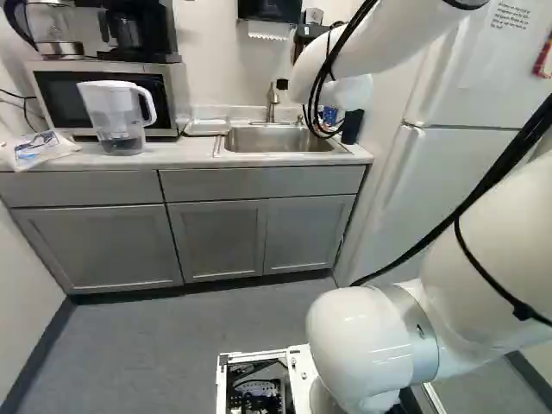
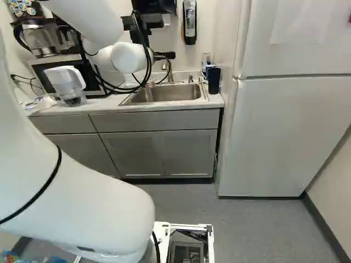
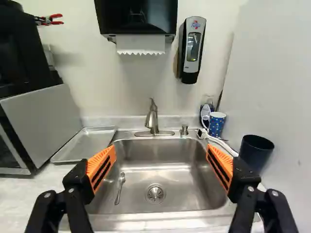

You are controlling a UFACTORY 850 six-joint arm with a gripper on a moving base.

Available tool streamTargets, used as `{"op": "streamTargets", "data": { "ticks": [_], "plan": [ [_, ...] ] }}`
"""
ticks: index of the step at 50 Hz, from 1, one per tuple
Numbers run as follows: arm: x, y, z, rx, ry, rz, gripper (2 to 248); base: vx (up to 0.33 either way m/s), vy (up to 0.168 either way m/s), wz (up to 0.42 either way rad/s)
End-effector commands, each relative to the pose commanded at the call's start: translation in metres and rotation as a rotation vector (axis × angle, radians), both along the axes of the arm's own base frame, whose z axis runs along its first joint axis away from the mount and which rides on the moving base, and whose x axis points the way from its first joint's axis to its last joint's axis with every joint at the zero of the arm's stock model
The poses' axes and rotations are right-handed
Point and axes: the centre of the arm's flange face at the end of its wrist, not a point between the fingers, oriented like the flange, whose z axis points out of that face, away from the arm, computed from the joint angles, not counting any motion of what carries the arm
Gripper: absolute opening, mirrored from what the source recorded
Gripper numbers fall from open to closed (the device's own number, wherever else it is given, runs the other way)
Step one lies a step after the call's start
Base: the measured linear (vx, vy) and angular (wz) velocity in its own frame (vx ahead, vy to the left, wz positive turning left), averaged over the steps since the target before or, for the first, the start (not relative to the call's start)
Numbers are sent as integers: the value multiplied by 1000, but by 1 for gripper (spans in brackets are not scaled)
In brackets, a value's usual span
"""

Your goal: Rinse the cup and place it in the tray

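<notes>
Gripper [image 3: 161, 151], spread wide and empty, faces the sink [image 3: 194, 191], a tray [image 3: 87, 144] flat beside it, likely to catch drips.

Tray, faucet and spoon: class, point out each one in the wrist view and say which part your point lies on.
Tray [image 3: 84, 144]: wrist view, on its bare flat bottom.
Faucet [image 3: 152, 121]: wrist view, on its upright body.
Spoon [image 3: 122, 178]: wrist view, on its bowl end.

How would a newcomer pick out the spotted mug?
Find the steel sink first. Beside it, on the side away from the metal tray, stands the mug, blue with a white handle. Pale dots set it apart from the plain dark cup nearer the gripper.
</notes>
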Motion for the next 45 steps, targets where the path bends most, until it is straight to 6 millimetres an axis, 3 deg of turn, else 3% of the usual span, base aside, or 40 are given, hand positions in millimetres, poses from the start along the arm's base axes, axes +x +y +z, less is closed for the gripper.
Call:
{"op": "streamTargets", "data": {
  "ticks": [45],
  "plan": [
    [0, 0, 0, 0, 0, 0, 247, 106, 49, -203]
  ]
}}
